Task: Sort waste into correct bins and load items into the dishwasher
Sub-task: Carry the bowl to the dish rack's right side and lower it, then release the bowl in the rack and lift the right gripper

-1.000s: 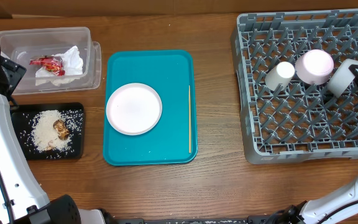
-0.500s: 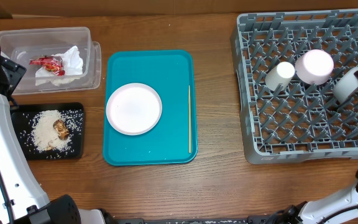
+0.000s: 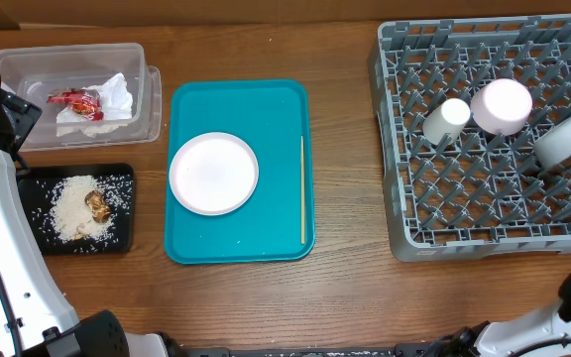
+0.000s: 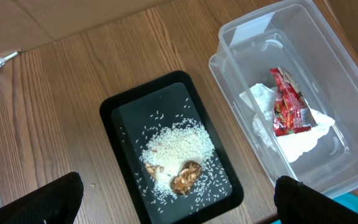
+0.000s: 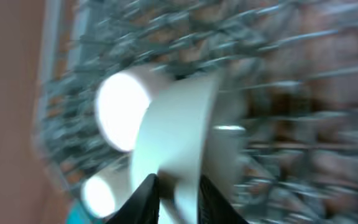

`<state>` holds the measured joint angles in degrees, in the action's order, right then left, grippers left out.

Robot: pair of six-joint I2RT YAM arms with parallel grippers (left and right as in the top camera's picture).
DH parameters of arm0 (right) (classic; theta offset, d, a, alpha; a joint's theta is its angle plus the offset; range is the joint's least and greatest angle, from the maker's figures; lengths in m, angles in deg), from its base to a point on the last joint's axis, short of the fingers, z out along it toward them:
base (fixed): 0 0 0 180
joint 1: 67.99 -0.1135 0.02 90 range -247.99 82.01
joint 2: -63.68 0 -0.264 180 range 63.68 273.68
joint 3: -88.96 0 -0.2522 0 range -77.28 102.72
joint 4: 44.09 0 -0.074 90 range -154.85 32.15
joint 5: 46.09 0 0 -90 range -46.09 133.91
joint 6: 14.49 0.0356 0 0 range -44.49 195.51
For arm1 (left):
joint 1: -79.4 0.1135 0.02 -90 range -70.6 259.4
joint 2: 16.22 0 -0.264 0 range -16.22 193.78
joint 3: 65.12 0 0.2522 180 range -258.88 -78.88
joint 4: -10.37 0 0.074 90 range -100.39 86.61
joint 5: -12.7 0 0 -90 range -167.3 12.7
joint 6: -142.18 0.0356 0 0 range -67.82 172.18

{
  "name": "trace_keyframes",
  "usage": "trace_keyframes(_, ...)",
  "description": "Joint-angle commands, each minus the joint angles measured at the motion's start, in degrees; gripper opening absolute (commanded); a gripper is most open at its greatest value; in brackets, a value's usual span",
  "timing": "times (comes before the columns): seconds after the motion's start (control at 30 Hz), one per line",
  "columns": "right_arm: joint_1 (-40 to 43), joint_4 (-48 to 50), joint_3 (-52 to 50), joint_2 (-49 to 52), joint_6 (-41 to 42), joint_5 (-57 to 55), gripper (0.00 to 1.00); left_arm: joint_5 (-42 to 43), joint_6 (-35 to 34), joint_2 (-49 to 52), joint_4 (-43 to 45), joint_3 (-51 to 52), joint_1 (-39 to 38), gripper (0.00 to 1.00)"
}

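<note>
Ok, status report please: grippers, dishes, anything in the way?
Left gripper open, empty, near black tray. Right gripper shut on white cup over rack. Plate and stick on teal tray. No obstruction seen.

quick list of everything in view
table: 1, brown wood, under all
tub: 1, clear, top left
napkin: 1, white, in tub
wrapper: 1, red, on napkin
black tray: 1, black, below tub
rice: 1 pile, white, in black tray
food bit: 1, brown, on rice
teal tray: 1, teal, centre
plate: 1, white, on teal tray
stick: 1, wooden, right of plate
rack: 1, grey, right
small cup: 1, white, in rack
bowl: 1, white, beside small cup
held cup: 1, white, rack's right edge
left gripper: 1, black, open above black tray
right gripper: 1, dark, shut on held cup
</note>
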<state>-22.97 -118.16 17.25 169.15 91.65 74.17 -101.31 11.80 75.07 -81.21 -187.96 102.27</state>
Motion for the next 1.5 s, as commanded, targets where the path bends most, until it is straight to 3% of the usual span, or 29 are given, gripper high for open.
trace_keyframes(0.0, 1.36, -2.19, -0.63, -2.12, 4.11, -22.43, 0.23, 0.09, -0.79, 0.22, 0.07, 0.07, -0.02, 1.00)
trace_keyframes(0.5, 0.44, -1.92, -0.63, -13.60, 9.35, -23.63, 0.26, 0.09, -0.79, 0.22, 0.07, 0.07, -0.02, 1.00)
trace_keyframes(0.63, -0.35, 0.09, -0.63, -16.00, 6.84, -22.32, 0.36, 0.09, -0.79, 0.22, 0.07, 0.07, -0.02, 1.00)
trace_keyframes(0.7, -1.49, 1.55, -0.66, -15.65, 1.36, -19.02, 0.30, 0.09, -0.79, 0.22, 0.07, 0.07, -0.02, 1.00)
trace_keyframes(0.73, -2.60, 2.25, -0.66, -14.97, 0.04, -19.26, 0.22, 0.09, -0.79, 0.22, 0.07, 0.07, -0.02, 1.00)
trace_keyframes(0.8, -4.11, 2.60, -0.66, -13.73, -0.11, -21.24, 0.10, 0.09, -0.79, 0.22, 0.07, 0.07, -0.02, 1.00)
trace_keyframes(0.87, -5.57, 2.56, -0.66, -11.72, -0.11, -23.54, 0.04, 0.09, -0.79, 0.22, 0.07, 0.07, -0.02, 1.00)
trace_keyframes(1.2, -7.06, 3.02, -0.66, -1.84, -0.13, -27.30, 0.04, 0.09, -0.79, 0.22, 0.07, 0.07, -0.02, 1.00)
trace_keyframes(1.47, -7.08, 1.27, -0.70, 0.33, -0.04, -29.81, 0.04, 0.09, -0.79, 0.22, 0.07, 0.09, -0.02, 1.00)
